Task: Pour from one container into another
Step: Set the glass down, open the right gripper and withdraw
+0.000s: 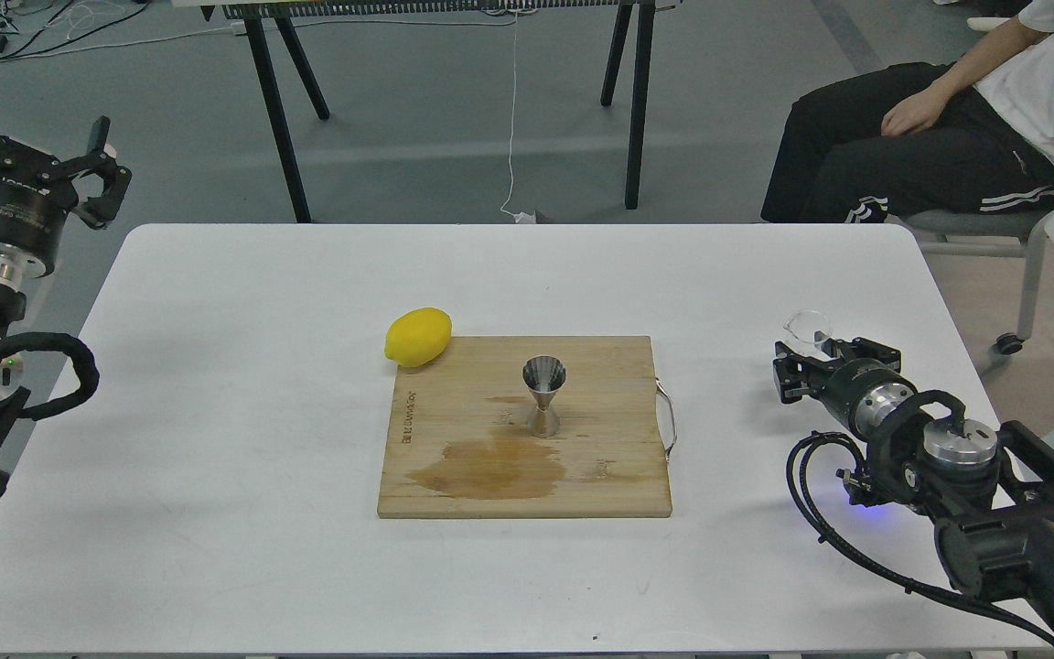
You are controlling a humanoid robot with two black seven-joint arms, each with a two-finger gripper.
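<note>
The small clear cup (808, 328) is low over the table's right side, held at the tip of my right gripper (818, 355), whose fingers close around it. The steel hourglass jigger (543, 395) stands upright in the middle of the wooden cutting board (609, 476), well to the left of the cup. My left gripper (92, 174) hangs open and empty beyond the table's left edge, far from both.
A yellow lemon (418, 336) rests at the board's far left corner. A wet stain (490, 469) darkens the board in front of the jigger. A seated person (939, 137) is behind the table's far right corner. The white table (216, 412) holds nothing else.
</note>
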